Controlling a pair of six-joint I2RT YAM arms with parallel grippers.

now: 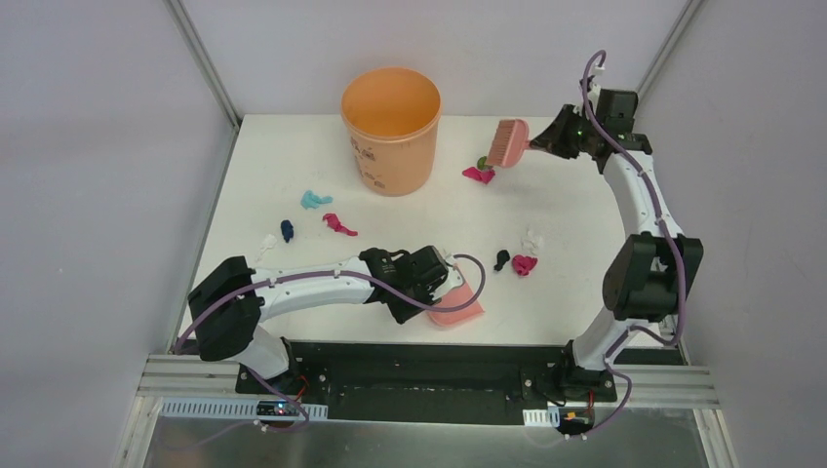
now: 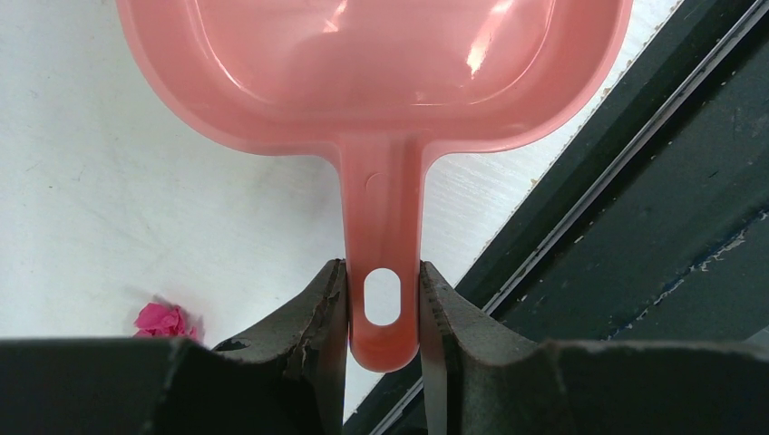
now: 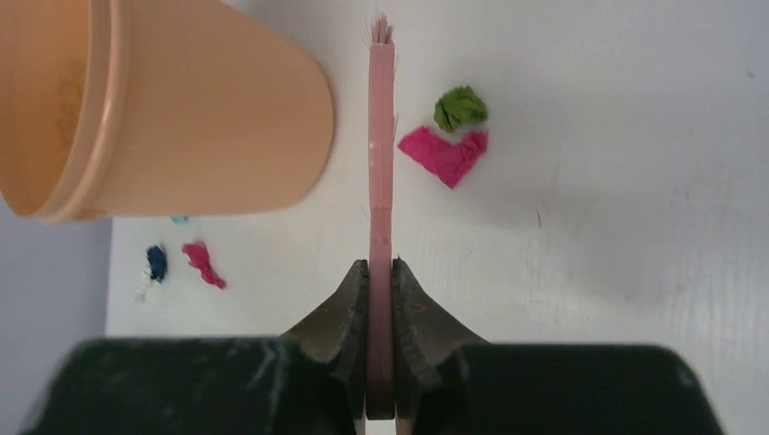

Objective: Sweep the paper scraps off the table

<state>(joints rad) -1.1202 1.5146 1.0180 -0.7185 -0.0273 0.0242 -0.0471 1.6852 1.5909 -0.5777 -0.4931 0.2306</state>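
Note:
Paper scraps lie on the white table point(image 1: 585, 205): a magenta wad point(image 1: 477, 175) and a green one point(image 1: 483, 162) near the brush, black point(image 1: 501, 258), magenta point(image 1: 525, 264) and white point(image 1: 532, 240) wads at centre right, teal point(image 1: 314, 200), magenta point(image 1: 338, 224), dark blue point(image 1: 287, 230) and white point(image 1: 268, 241) wads at left. My right gripper point(image 3: 381, 272) is shut on the pink hand brush point(image 1: 507, 142), held above the far magenta point(image 3: 442, 154) and green point(image 3: 460, 107) wads. My left gripper point(image 2: 384, 299) is shut on the handle of the pink dustpan point(image 2: 381, 63), near the front edge point(image 1: 456, 304).
An orange bucket point(image 1: 391, 129) stands upright at the back centre, left of the brush, and also shows in the right wrist view point(image 3: 136, 109). The dark base rail point(image 1: 429, 363) runs along the table's front edge. Grey walls and metal posts close in the sides.

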